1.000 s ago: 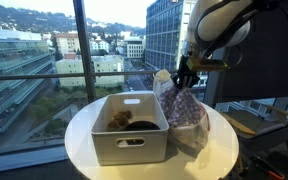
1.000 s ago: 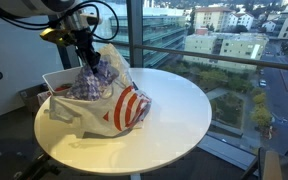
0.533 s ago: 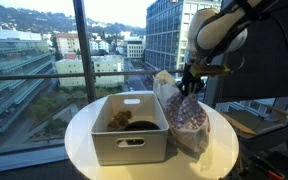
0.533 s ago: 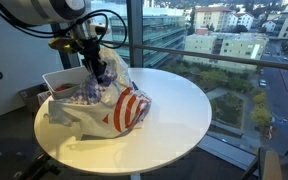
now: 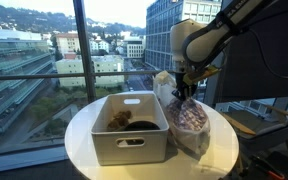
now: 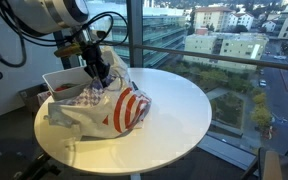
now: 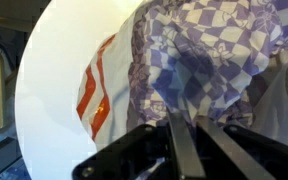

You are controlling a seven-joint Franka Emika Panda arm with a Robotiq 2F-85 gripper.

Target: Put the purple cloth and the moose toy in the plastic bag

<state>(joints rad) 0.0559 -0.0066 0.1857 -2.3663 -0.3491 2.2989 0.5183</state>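
Exterior views both give me the round white desk set against tall windows with city buildings beyond. Next in size is the white bin, which sits mid-desk with a handle slot facing the near side. Just to its right, touching its side, stands the plastic bag. Seen from the opposite side in an exterior view, the bag slumps toward the desk's middle, red stripes outward, and hides most of the bin behind it.

The purple cloth is bunched inside the mouth of the bag, its checked print heaped above the crinkled rim. In the wrist view the cloth fills the upper right, with the bag's red markings to its left.

The moose toy lies in the bin, toward its left, beside a dark flat item. The bin wall stands between toy and bag.

My pincer hangs over the bag mouth, fingers pressed together, pinching the peak of the cloth. The arm above it blocks the far rim of the bag.
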